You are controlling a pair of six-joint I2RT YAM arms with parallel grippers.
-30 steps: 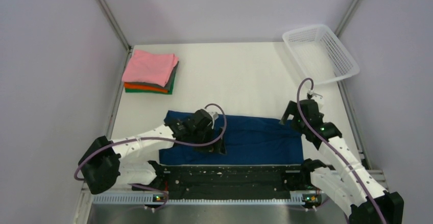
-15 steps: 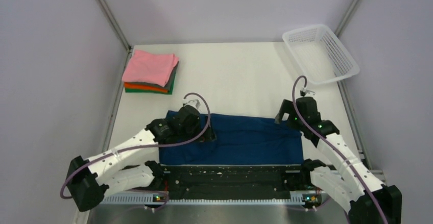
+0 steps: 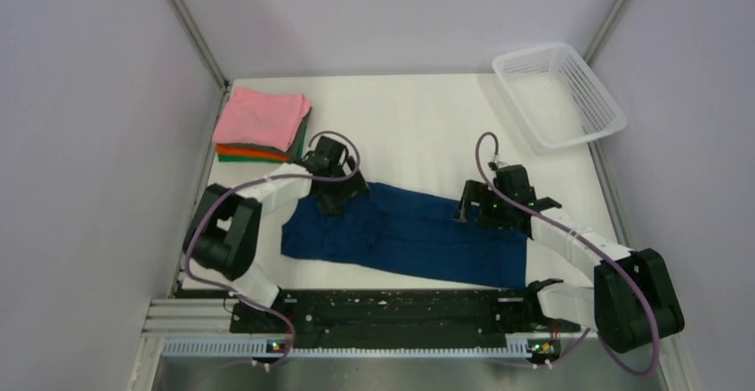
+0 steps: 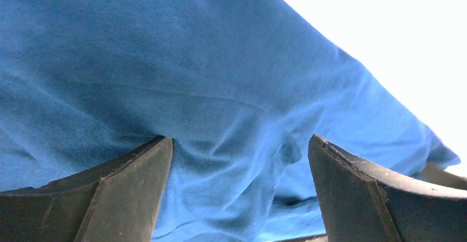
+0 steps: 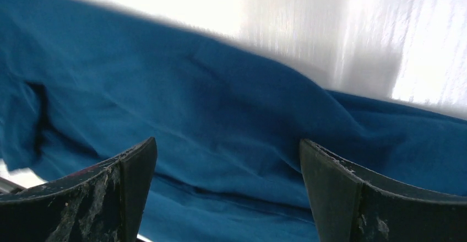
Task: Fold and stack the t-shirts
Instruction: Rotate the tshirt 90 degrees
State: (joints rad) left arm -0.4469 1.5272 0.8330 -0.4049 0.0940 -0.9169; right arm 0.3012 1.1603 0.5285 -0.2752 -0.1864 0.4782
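The navy blue t-shirt [image 3: 418, 235] lies folded into a long band across the middle of the table, skewed with its left end farther back. No chest print shows. My left gripper [image 3: 342, 197] is open over the shirt's far left corner; in the left wrist view [image 4: 237, 143] rumpled blue cloth [image 4: 220, 76] lies between the spread fingers. My right gripper [image 3: 468, 209] is open over the shirt's far edge towards the right; in the right wrist view [image 5: 228, 143] cloth [image 5: 220, 104] lies under the spread fingers. Folded pink [image 3: 261, 117], orange [image 3: 252, 152] and green [image 3: 299, 145] shirts are stacked at the back left.
A white plastic mesh basket [image 3: 595, 99] stands at the back right corner. Grey walls close in the left, back and right of the table. A black rail [image 3: 392, 306] runs along the near edge between the arm bases.
My left arm has swung back to the shirt's far edge. The shirt has shifted from a straight rectangle to a skewed band, its left end now farther back.
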